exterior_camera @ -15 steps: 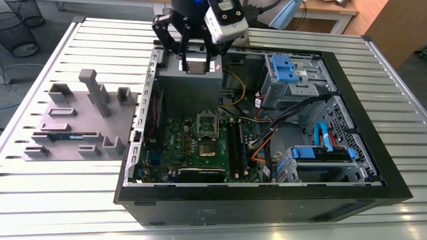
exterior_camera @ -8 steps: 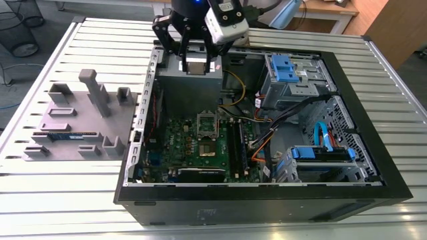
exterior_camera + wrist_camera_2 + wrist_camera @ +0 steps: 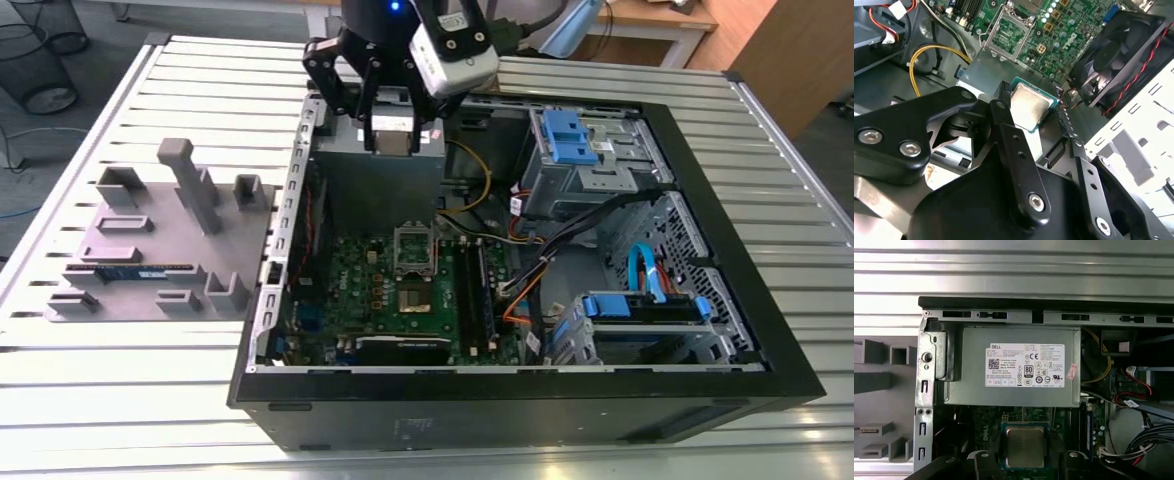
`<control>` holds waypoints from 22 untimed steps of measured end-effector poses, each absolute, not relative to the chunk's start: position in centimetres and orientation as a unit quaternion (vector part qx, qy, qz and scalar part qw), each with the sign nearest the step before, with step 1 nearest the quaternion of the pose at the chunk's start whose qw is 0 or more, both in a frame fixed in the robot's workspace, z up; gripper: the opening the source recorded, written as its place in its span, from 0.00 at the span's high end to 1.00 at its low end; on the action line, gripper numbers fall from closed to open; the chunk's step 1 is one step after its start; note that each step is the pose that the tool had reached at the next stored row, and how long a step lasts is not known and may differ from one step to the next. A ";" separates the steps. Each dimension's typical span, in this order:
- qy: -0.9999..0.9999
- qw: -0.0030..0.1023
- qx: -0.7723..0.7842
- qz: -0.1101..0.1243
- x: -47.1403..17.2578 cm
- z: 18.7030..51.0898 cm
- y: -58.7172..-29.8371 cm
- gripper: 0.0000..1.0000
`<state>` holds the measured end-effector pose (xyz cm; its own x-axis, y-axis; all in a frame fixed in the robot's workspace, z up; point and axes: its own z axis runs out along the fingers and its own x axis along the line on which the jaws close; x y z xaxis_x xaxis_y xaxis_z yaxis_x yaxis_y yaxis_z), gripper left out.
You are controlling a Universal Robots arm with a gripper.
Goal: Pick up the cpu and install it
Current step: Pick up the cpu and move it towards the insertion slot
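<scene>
The tool (image 3: 392,128) hangs over the far end of an open black computer case (image 3: 534,405) that lies on its side on a slatted metal tabletop (image 3: 134,400). Its two black fingers (image 3: 1004,125) are drawn in narrow on opposite edges of the cpu (image 3: 1030,106) and hold the chip flat, its silvery top facing the wrist cameras and its blue-green rim showing at the edges. In the first wrist view the cpu (image 3: 1025,446) sits between the dark finger links, with the grey power supply (image 3: 1014,365) and its white label beyond it. In the exterior view the chip is raised above that power supply, clear of its top face. The green motherboard (image 3: 400,290) lies in the floor of the case, and on it the square socket (image 3: 415,250) has a metal frame around a bare centre; the cpu is held apart from it. In the second wrist view the socket (image 3: 1011,37) lies past the power supply's edge, with a black fan (image 3: 1119,55) to one side and a looping yellow cable (image 3: 929,55) to the other. On the exterior view's left, a grey fixture block (image 3: 147,215) rests on the tabletop beside the case, and a long blue-green memory stick (image 3: 127,270) lies on it.
</scene>
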<state>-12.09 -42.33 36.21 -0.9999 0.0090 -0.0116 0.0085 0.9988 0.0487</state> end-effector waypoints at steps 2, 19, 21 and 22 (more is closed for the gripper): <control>1.000 0.006 0.004 0.024 -12.1 36.2 -42.4 0.53; 1.000 0.006 0.004 0.025 -11.9 34.9 -43.3 0.53; 1.000 0.006 0.004 0.025 -11.9 34.7 -43.5 0.53; 1.000 0.006 0.004 0.025 -11.9 34.5 -43.6 0.53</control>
<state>-11.85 -43.64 34.54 -0.9999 0.0091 -0.0116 0.0085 0.9987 0.0497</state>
